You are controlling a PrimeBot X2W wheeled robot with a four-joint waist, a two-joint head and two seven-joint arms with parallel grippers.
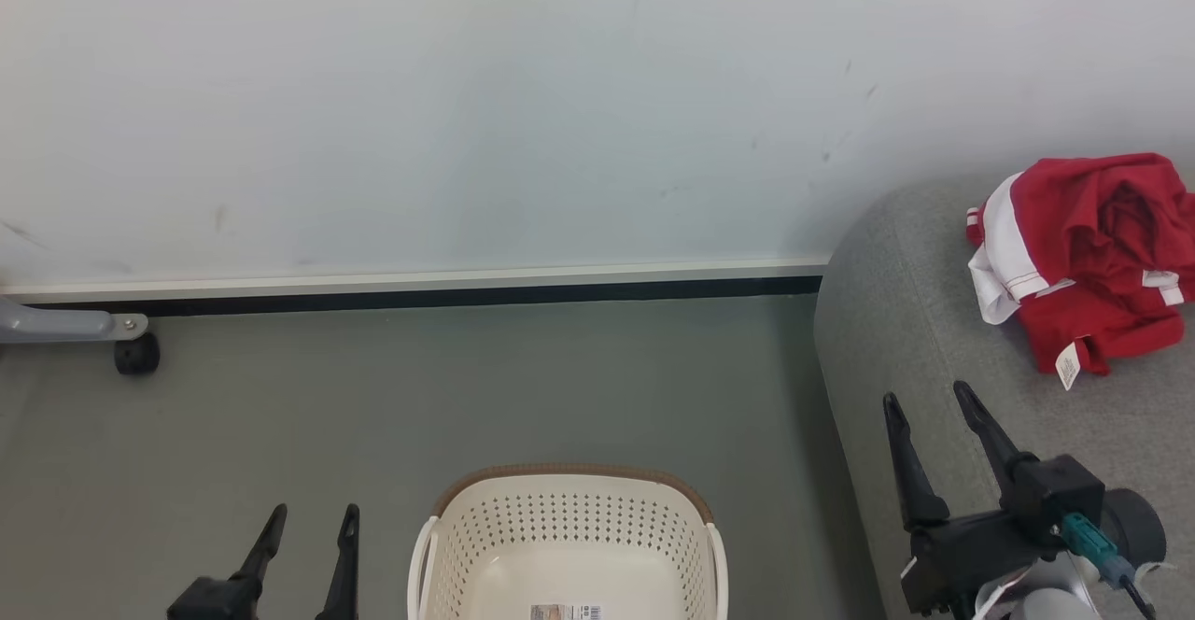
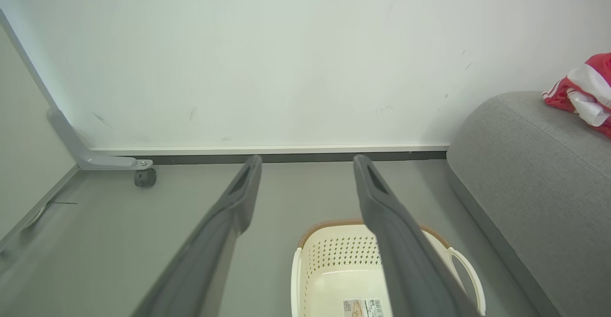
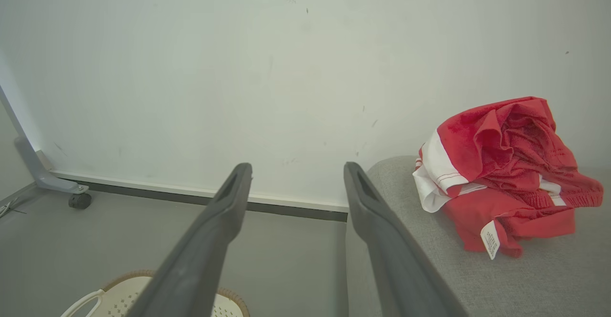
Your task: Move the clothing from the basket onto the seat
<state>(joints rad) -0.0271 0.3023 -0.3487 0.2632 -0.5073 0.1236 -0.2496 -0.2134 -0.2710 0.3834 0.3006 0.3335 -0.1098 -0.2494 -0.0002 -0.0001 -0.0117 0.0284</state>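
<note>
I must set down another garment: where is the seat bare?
The seat is bare between its rounded edge and the clothing, and between the clothing and the right gripper. Its far right part, under the clothing, is crowded.

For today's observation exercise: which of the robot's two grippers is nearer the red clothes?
The right gripper: it is at the grey seat where the clothes lie, while the left gripper is over the floor, beyond the basket.
</note>
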